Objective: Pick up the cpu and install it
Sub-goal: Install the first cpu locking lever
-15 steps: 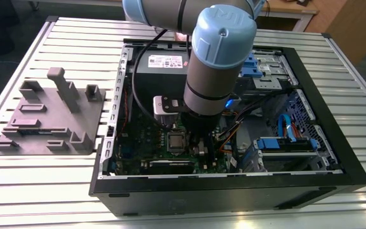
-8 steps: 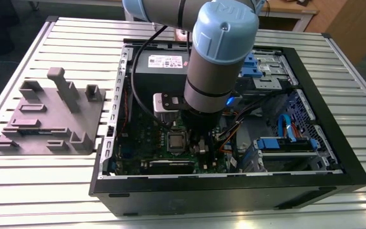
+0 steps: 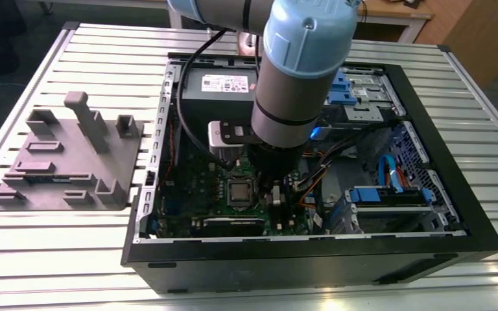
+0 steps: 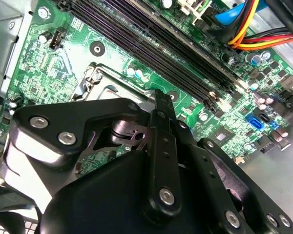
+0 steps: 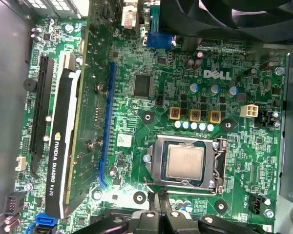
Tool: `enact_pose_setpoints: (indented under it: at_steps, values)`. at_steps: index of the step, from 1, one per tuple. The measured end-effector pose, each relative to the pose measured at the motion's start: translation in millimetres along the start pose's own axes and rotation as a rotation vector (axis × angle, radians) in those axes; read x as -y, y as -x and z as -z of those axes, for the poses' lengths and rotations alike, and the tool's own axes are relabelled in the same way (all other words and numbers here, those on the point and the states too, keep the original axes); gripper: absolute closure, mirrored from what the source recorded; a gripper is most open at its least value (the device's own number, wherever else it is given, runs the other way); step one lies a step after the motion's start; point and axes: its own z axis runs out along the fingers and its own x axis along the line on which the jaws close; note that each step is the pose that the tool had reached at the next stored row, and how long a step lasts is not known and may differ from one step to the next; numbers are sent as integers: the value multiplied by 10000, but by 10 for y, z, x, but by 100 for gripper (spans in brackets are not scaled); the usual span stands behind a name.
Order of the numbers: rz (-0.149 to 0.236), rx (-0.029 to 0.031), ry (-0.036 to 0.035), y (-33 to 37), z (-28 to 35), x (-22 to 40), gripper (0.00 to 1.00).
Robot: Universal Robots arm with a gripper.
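Observation:
The cpu is a flat silver-grey square lying inside the metal frame of its socket on the green motherboard. In the exterior view the cpu sits near the middle of the open computer case, just to the left of my gripper. My gripper hangs beside the socket's edge, its black fingers together with nothing between them. In the second wrist view my gripper covers most of the socket.
A graphics card stands upright in its slot beside the socket. Memory slots and orange and red cables lie close by. A power supply fills the case's back. A grey fixture tray sits left of the case.

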Motion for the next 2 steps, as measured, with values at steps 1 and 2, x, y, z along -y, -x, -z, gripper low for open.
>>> enact_pose_setpoints:
  at_steps: [1,2]
  values:
    - [-1,1,0,0,0,0,90]
    - [0,1,0,0,0,0,90]
